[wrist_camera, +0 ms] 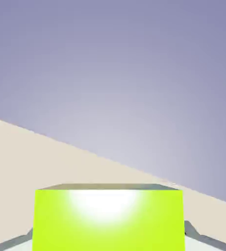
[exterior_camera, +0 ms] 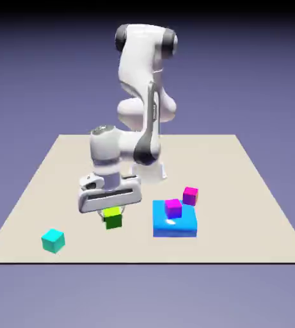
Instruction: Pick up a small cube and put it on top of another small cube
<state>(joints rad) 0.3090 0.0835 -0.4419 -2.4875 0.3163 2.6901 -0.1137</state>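
**Lime-green cube clamped between the jaws, lifted off the table**

Cyan comes first for you: one cyan cube [exterior_camera: 53,240] sits closest to the table's front edge, at the exterior view's left, with bare table [exterior_camera: 239,166] all round it and nothing touching it.

Move right and you meet the gripper [exterior_camera: 112,213], hanging under the white arm [exterior_camera: 143,83]. Its jaws are closed on the small lime-green cube [exterior_camera: 113,217], your one cube of that colour. The cube's underside looks clear of the tabletop, though you cannot see a distinct gap or shadow. In the hand view the same lime-green cube [wrist_camera: 109,218] fills the lower middle, bright with glare, and it covers the finger tips almost wholly; only grey slivers show at its two lower corners. Beyond it you see a slanted band of table, then backdrop.

Further right lies one flat blue block [exterior_camera: 175,219], well apart from the held cube. You have two magenta cubes: one [exterior_camera: 173,207] stands near the middle of the block's top, the other [exterior_camera: 190,195] rests on the table just behind and to the right, near the first. Whether those two touch is hard to tell.

Open room: the table's whole right side is bare out to its edge, as is the far left strip. The arm's base hides part of the far middle.
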